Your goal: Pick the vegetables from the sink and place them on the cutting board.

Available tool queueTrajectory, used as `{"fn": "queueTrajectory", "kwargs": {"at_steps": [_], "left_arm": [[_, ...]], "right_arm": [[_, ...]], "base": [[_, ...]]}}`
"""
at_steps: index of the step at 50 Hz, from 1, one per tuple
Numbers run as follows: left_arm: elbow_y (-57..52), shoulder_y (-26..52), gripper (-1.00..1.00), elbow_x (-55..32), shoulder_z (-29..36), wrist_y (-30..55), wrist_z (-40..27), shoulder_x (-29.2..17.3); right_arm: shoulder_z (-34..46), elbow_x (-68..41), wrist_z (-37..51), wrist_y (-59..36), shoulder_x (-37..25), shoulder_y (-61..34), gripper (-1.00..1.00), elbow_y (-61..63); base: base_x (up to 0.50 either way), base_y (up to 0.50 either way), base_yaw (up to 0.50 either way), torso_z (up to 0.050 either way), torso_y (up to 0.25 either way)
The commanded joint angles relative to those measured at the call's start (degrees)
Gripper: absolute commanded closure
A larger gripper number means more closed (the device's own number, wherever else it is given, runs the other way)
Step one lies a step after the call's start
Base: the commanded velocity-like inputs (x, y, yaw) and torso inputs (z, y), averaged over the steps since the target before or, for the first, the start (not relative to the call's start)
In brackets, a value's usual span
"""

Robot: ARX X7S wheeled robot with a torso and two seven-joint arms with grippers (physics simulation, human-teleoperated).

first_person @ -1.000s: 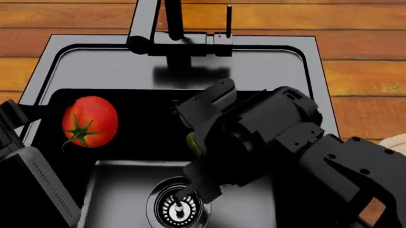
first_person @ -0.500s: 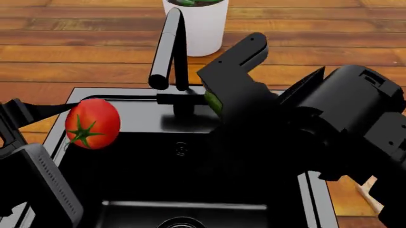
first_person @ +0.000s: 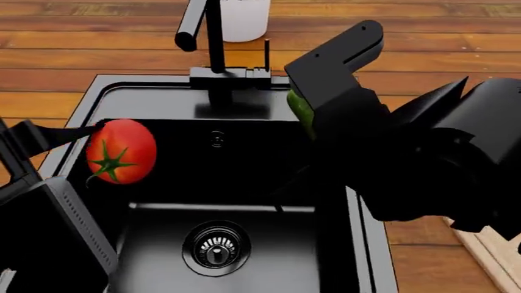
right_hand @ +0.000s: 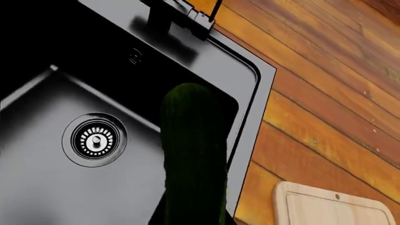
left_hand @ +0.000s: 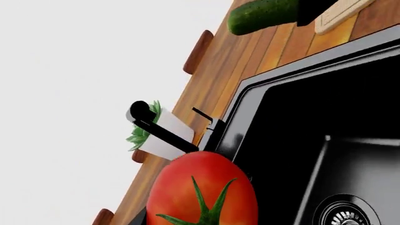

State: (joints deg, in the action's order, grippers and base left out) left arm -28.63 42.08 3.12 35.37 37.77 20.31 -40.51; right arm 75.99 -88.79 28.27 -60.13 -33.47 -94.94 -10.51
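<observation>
The sink [first_person: 89, 97] is the biggest thing here, a deep matte black basin set into the orange-brown plank countertop [first_person: 456, 67], with a wide flat rim, a black faucet [first_person: 204, 36] at its back edge and a round steel drain strainer [first_person: 216, 249] in the floor. The right gripper [first_person: 313, 113] comes next, a bulky black assembly held above the sink's right rim, its jaws pinching the cucumber [first_person: 301, 113], of which the head view shows only a green sliver; the right wrist view shows it as a dark green elongated body hanging over the basin's right side. The left gripper [first_person: 82, 137] sits at the sink's left edge and grips the tomato [first_person: 121, 151], round, glossy red, with a green star-shaped stem, held up over the left of the basin and clear of its floor. The cutting board [right_hand: 331, 206], pale wood with rounded corners, an edge groove and a small hole, lies on the countertop to the right of the sink, apart from it. A white pot [first_person: 244, 18] stands behind the faucet. Compared with half a second ago, the head view has dropped so the drain shows again and the pot is mostly cut off, while both vegetables remain lifted.
</observation>
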Motion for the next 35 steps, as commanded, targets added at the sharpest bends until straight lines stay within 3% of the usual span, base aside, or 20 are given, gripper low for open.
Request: {"fn": "queueTrajectory", "kwargs": {"at_steps": [1, 14, 19, 35], "left_arm": [[-0.29, 1.25, 1.00, 0.36, -0.27, 3.32, 0.37, 2.95], [1.37, 3.02, 1.00, 2.52, 2.90, 4.19, 0.90, 3.75], [1.48, 4.44, 1.00, 1.95, 2.78, 7.36, 1.55, 5.51], [2.32, 5.35, 1.00, 2.33, 3.73, 6.06, 1.70, 6.00]], "right_arm": [[-2.54, 2.03, -0.29, 0.55, -0.05, 0.60, 1.00, 1.23], [-2.83, 3.39, -2.24, 2.34, -0.61, 0.75, 1.00, 3.43], [-2.75, 3.81, -2.21, 2.59, -0.92, 0.84, 1.00, 3.84], [-3.65, 2.11, -1.94, 2.91, -0.96, 1.39, 1.00, 2.81]], "base": [[0.00, -0.50, 0.00, 0.000, 0.000], [0.01, -0.50, 0.00, 0.000, 0.000], [0.00, 0.00, 0.00, 0.000, 0.000], [-0.13, -0.50, 0.00, 0.000, 0.000]]}}
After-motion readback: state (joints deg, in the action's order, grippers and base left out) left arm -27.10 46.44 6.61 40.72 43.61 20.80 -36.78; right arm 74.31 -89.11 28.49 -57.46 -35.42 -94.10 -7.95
